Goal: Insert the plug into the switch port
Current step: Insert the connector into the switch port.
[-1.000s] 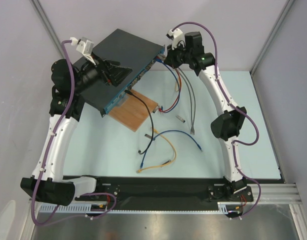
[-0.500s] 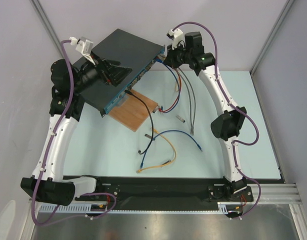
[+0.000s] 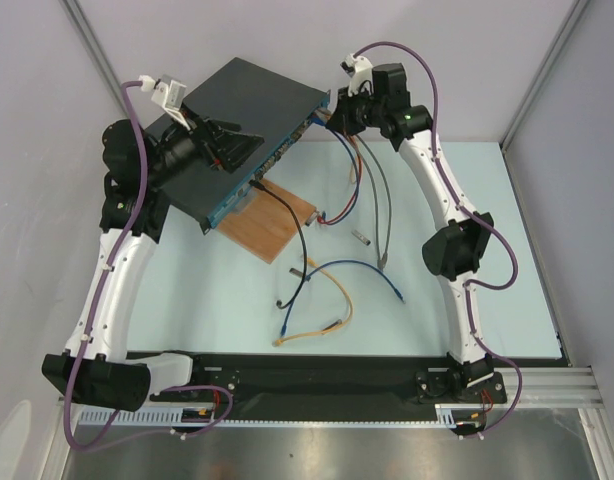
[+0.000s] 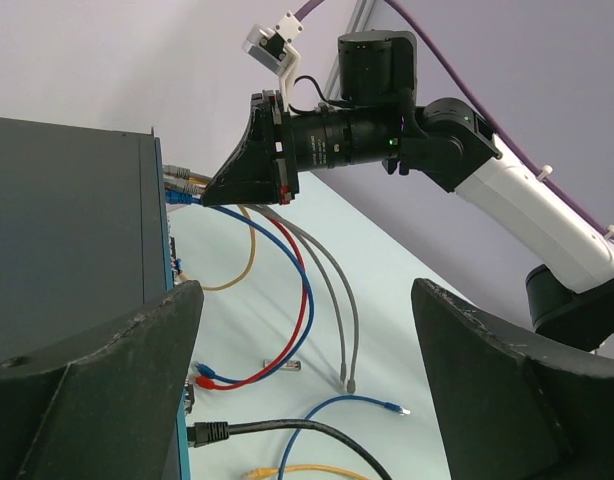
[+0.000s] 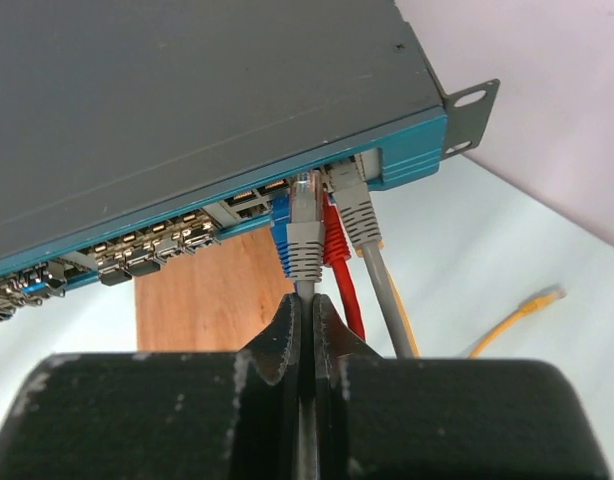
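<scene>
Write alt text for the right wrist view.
The right gripper, shut on a grey cable behind its plug, holds the plug at a port near the end of the blue face of the switch. A red plug sits alongside.

My left jaws lie over the dark top of the switch (image 3: pixel 257 105), whose blue front overhangs a wooden board (image 3: pixel 279 222). My right jaws meet its far front corner, where a grey cable (image 3: pixel 386 215) trails down onto the surface (image 3: pixel 467 300).
</scene>
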Motion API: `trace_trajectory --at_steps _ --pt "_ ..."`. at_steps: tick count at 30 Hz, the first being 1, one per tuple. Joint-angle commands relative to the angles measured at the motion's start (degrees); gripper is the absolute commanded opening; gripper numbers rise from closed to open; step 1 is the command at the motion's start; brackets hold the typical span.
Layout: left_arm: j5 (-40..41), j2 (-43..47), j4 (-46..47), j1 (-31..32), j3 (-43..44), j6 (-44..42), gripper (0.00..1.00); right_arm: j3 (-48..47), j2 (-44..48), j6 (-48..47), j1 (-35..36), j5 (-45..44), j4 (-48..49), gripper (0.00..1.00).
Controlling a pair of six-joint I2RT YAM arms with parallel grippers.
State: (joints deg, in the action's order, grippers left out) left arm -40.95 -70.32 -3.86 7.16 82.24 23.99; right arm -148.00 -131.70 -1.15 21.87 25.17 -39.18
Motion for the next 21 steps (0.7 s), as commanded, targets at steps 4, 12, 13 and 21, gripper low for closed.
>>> trace_trajectory --at_steps 4,12,13,21 --pt "-1.15 1.51 2.89 -0.65 -0.15 0.89 0.90 -2.55 -2.24 4.32 -0.33 0.14 6.57 0.00" --pt "-0.89 1.86 2.45 -0.83 -0.67 0.62 0.89 -2.29 -2.51 1.24 -0.25 -1.79 13.15 0.00" --pt "-0.97 1.86 2.36 -0.92 -0.67 0.62 0.89 -2.29 -2.42 1.32 -0.16 -2.14 13.95 0.00" --pt "-1.06 1.95 2.10 -1.27 -0.85 0.27 0.89 -1.59 -1.81 -6.76 1.69 -3.55 19.49 0.01"
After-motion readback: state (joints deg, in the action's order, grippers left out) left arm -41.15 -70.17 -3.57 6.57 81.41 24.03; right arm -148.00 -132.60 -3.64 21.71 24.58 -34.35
